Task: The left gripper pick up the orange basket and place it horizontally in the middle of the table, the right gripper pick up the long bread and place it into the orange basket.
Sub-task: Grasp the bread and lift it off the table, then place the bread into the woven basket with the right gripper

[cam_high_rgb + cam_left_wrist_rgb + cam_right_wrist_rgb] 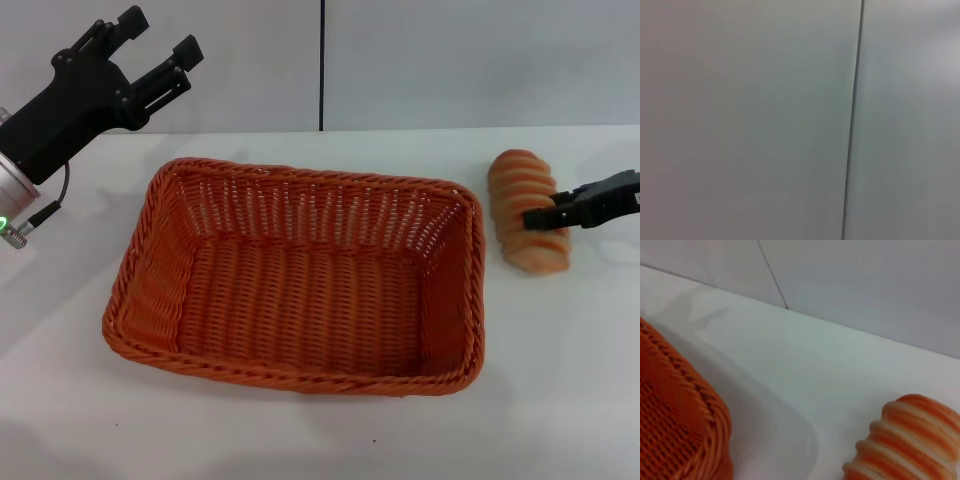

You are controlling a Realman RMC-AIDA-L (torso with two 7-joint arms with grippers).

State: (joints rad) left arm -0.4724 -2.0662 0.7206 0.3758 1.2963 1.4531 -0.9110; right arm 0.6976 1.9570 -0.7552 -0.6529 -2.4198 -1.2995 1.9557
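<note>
Already set lengthwise mid-desk, the large orange woven wicker basket (300, 290) lies empty, the black left gripper (150, 50) raised clear near the desk's far left corner with jaws apart, while the black right gripper (548, 216) reaches from the desk's right edge, jaws apparently straddling the ridged orange-and-cream long bread (527, 210), though I cannot tell if clamped.

The orange basket (300, 290) looks like woven wicker or plastic rattan, ribbed all over with a braided rim and a slight sheen. The long bread (527, 210) at its 3 o'clock has a ridged, matt crust. The table (560, 400) is smooth, plain white. The left gripper (150, 55) is matt black, plastic-looking, on a brushed-silver metal arm (12, 185).
</note>
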